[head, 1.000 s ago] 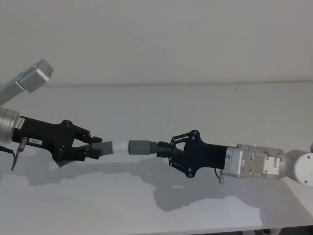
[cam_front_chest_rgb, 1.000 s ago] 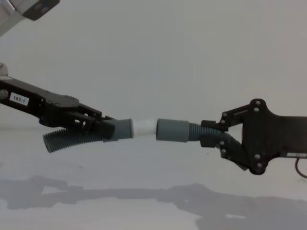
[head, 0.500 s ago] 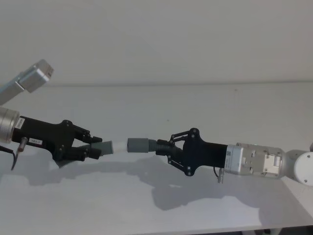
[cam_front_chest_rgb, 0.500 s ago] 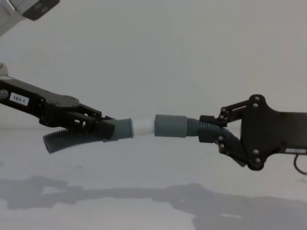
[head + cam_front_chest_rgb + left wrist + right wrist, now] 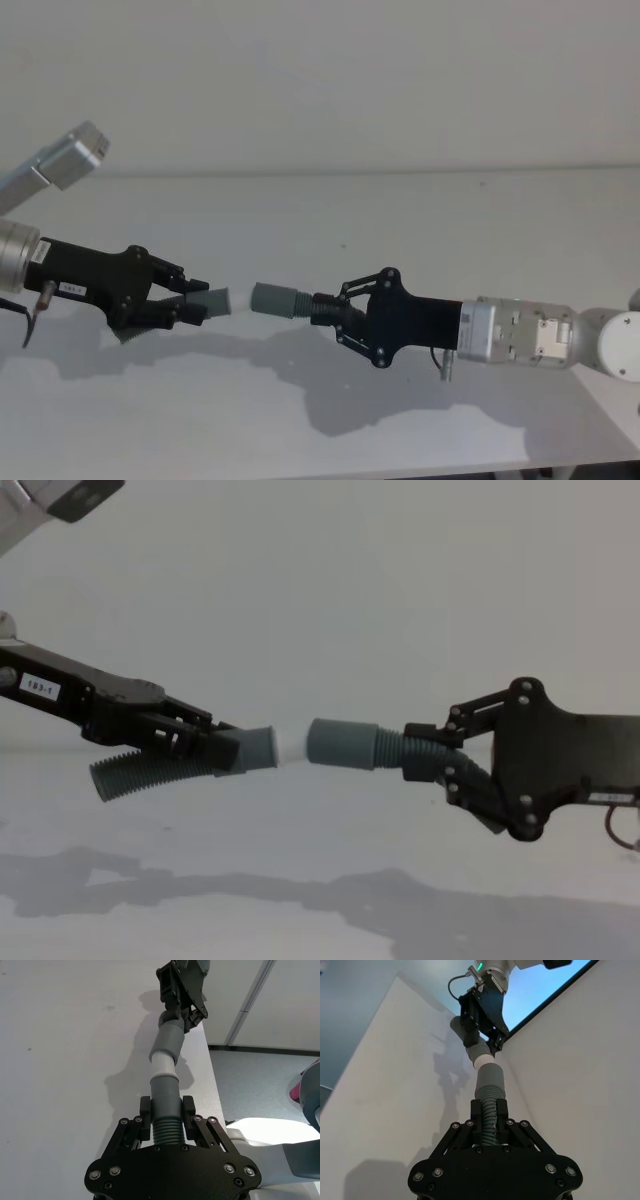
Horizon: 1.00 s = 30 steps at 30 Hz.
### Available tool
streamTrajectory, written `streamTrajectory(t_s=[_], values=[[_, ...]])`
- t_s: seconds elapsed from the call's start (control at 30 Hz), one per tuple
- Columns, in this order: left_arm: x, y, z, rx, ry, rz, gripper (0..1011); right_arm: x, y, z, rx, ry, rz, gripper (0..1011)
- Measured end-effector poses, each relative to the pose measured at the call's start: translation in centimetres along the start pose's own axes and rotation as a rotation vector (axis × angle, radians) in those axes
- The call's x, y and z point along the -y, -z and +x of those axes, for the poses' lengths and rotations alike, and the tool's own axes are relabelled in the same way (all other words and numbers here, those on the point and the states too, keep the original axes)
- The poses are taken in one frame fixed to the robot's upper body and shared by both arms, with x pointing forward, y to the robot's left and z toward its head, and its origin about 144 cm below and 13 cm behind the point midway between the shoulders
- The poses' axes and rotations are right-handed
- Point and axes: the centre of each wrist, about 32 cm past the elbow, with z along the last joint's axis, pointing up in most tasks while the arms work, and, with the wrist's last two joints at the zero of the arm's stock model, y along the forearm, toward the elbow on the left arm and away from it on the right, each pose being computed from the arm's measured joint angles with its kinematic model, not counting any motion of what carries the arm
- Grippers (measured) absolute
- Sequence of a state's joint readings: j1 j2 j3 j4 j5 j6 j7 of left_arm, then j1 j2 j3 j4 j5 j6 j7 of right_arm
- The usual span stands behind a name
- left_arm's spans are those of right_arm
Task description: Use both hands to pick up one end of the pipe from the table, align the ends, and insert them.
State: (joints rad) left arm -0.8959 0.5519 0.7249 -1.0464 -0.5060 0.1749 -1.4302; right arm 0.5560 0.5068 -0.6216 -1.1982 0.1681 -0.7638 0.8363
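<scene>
Above the white counter, my left fingers pinch the white-tipped plug hose and my right fingers pinch the socket hose, the tip partly seated; next I judge a straight push.

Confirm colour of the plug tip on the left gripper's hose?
White plug tip, against the grey cuffs; clearest in the left wrist view.

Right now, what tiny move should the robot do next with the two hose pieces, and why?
Probably push the right gripper a little farther toward the left gripper. The socket cuff already covers part of the white plug tip, both held above the table, but some white still shows, so the joint looks unfinished.
</scene>
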Motion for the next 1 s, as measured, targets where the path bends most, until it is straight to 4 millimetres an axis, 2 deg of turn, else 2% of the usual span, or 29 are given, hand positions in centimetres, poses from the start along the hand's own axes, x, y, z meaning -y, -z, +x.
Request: streamTrajectory(t_s=[1.0], values=[[0.0,0.0,0.0,0.000,-0.001,0.001,339,-1.3,-0.1,-0.5,-0.028,-0.065,0.031,136]])
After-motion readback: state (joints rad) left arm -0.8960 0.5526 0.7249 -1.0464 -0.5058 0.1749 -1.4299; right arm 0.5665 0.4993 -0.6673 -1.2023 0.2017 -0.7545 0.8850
